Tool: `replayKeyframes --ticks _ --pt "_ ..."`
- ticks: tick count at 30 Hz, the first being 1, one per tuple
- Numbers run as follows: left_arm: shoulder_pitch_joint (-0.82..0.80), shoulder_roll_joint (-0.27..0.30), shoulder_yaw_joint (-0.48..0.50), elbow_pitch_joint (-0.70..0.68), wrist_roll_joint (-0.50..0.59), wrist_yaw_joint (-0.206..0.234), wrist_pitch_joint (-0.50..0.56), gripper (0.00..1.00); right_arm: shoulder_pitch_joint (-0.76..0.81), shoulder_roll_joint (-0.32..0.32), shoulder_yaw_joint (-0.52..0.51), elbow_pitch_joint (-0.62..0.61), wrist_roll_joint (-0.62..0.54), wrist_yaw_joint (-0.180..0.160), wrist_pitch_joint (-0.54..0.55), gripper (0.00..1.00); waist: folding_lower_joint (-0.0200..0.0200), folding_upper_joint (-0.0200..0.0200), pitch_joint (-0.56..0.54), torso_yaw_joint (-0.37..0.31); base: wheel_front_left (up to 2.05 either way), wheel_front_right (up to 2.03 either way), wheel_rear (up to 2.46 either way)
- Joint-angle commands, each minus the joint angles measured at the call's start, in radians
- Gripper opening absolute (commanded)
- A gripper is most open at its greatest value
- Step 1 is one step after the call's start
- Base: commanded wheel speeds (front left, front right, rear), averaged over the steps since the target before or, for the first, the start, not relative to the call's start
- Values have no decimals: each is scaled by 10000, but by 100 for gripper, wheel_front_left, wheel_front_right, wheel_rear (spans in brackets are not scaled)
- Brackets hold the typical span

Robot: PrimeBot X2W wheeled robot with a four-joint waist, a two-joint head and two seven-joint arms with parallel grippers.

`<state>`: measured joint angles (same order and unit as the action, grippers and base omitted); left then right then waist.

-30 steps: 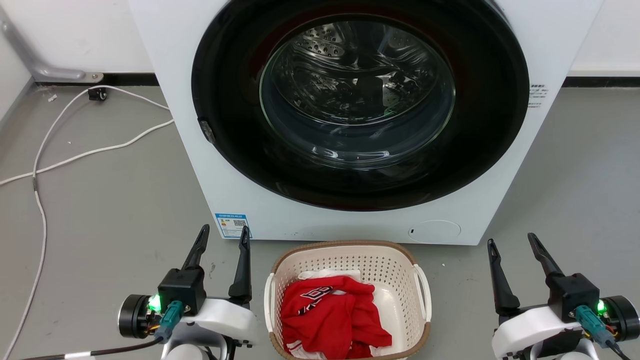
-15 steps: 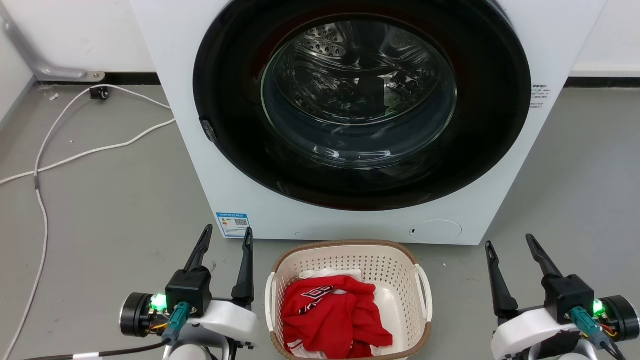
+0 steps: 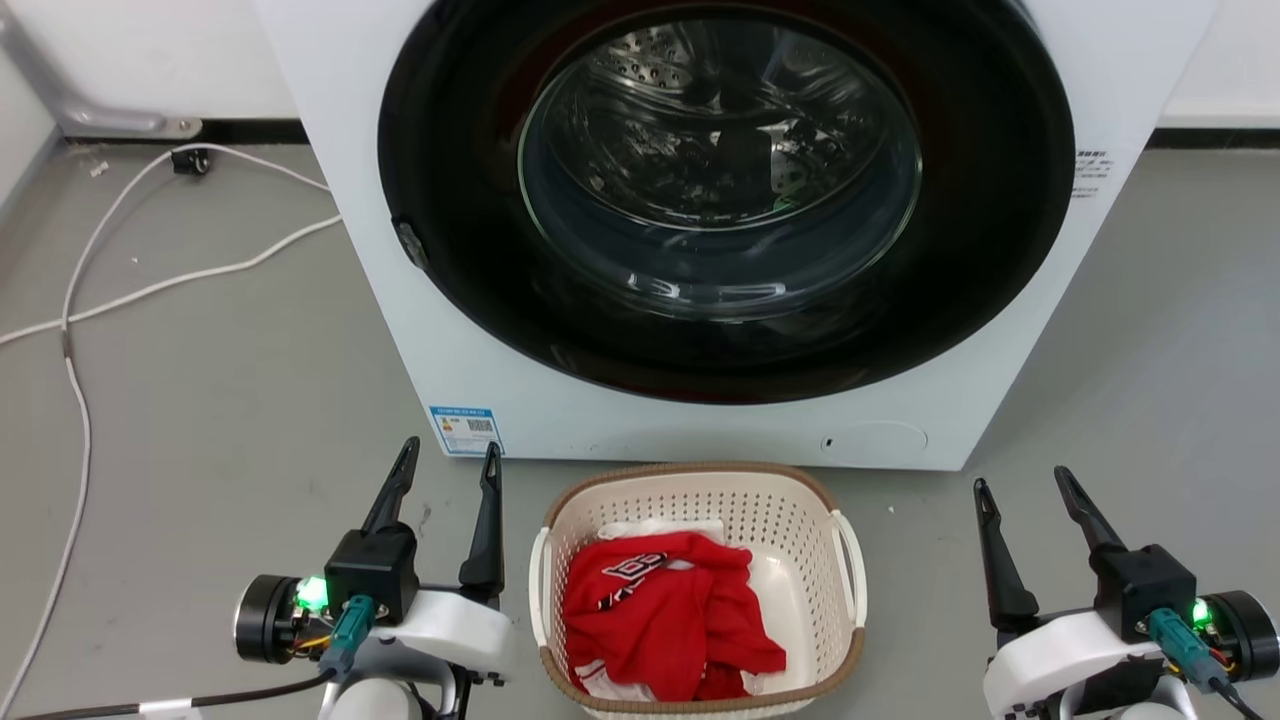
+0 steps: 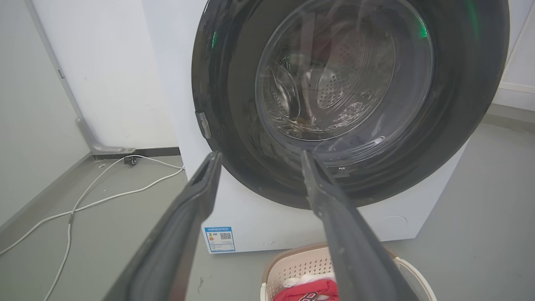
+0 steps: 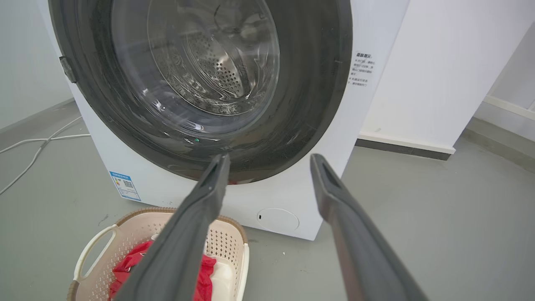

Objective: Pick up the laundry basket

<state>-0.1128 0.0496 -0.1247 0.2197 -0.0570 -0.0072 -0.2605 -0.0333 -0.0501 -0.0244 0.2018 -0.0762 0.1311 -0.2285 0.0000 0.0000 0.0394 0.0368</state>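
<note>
The task is only beginning: the laundry basket (image 3: 700,500) is sitting on the grey floor (image 3: 220,420), just in front of the white washer (image 3: 700,435) and between the two arms, with a red garment (image 3: 670,620) lying inside it. Nothing is gripping it yet. The left gripper (image 3: 450,448) is hovering just beside the basket's left handle (image 3: 538,575) with its fingers spread and nothing between them. The right gripper (image 3: 1021,478) is waiting further off from the right handle (image 3: 855,570), likewise spread and empty. Both are pointing toward the washer rather than down at the handles, as the wrist views are showing too. By this reckoning the whole job is left: bringing the fingers in to the handles or the rim, closing on them, and raising the basket off the floor. Compared with half a second ago, the washer, the basket and the white cable (image 3: 150,290) are all sitting a little higher in the head view, and more of the basket's near rim is showing. That is the camera moving, not the things. The basket is keeping its place against the washer, and both grippers are staying spread in much the same spots.
</note>
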Motion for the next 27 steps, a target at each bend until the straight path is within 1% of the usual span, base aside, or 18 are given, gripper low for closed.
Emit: replayKeyframes --ticks 1,6,10,13,20,27 --pt "-171 16 17 4 18 62 -67 100 -81 -2 -25 -21 58 -7 41 100 0 0 231 10 0 0 0" --pt "-454 14 96 157 -30 79 -63 100 -485 0 15 65 120 -7 145 100 0 0 1031 2 0 0 0" --pt "-768 15 165 458 -170 109 -52 100 -897 0 71 168 204 -7 385 100 0 0 1942 10 0 0 0" --pt "-1125 14 210 913 -366 41 -52 100 -1274 0 180 337 265 -7 580 100 0 0 2641 15 0 0 0" --pt "-2087 16 328 2494 -928 -302 -50 100 -2182 -1 320 1017 328 -7 1054 100 0 0 4141 -12 0 0 0" --pt "-3281 14 420 4317 -1314 -708 -52 100 -3170 0 398 2252 458 -7 1410 100 0 0 5345 -64 0 0 0"
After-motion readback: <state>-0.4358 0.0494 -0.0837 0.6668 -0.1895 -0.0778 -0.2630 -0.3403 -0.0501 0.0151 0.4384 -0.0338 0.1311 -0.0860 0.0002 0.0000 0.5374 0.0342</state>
